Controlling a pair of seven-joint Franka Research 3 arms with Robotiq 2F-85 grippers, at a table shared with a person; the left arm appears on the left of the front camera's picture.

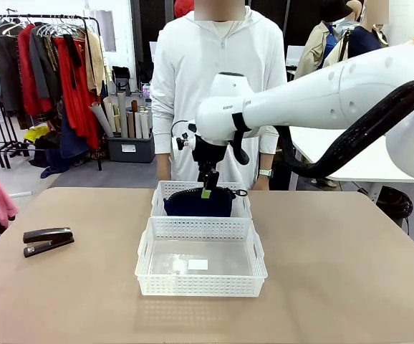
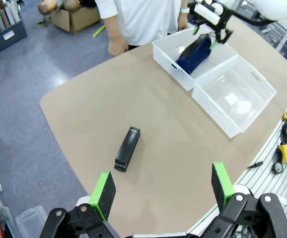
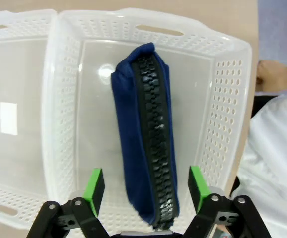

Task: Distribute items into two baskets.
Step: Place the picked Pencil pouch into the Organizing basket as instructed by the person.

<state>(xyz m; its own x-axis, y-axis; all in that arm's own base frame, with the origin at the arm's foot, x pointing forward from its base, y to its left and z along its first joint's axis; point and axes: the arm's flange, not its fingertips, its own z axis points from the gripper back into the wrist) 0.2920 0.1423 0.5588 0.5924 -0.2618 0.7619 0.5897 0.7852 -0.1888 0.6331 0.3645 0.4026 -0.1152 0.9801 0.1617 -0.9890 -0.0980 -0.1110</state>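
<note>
You can count half the job as done: the navy pouch [image 1: 198,202] stands on its edge, zipper up, inside the far basket [image 1: 165,188] at the centre of the front view. Your right end effector [image 1: 206,192] hangs just above it, and in the right wrist view its green pads [image 3: 96,184] are apart on either side of the pouch, touching nothing. The near basket [image 1: 200,287], the one with the white label on its base, holds nothing yet. The black stapler [image 1: 48,240] lies on the table [image 1: 336,272] at the lower left of the front view, well apart from both baskets. Your left end effector [image 2: 166,186] hovers wide apart, held back from it, so you probably place that next.
</note>
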